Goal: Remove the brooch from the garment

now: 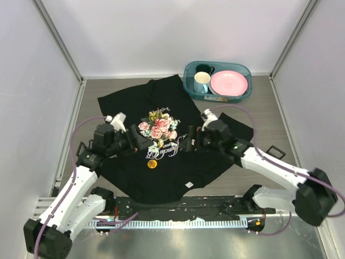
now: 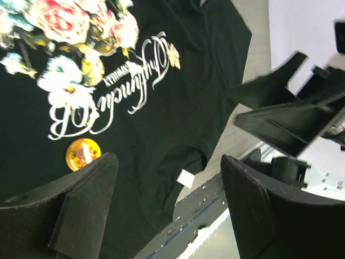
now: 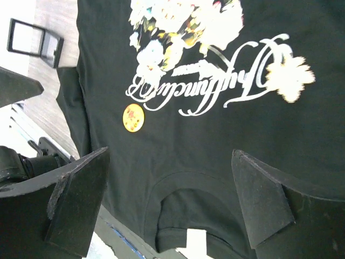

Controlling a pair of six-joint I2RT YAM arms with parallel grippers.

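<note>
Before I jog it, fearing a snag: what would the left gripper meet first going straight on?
Probably the T-shirt, plain black cloth near its collar; the brooch lies off to the side. Depth unclear.

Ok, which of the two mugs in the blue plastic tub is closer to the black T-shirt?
The pale blue mug, just left of the round pink plate. The dark mug stands behind it, toward the far wall.

The garment [image 1: 175, 96] is black, printed with a bouquet of pink roses, pale blossoms and yellow touches, and with white cursive lettering. The brooch [image 1: 152, 164] is orange-yellow. A small label [image 1: 189, 184] is white. The bin [image 1: 226, 63] is teal, the plate [image 1: 229, 83] pink, and the worktop [image 1: 269, 108] grey-brown woodgrain.
</note>
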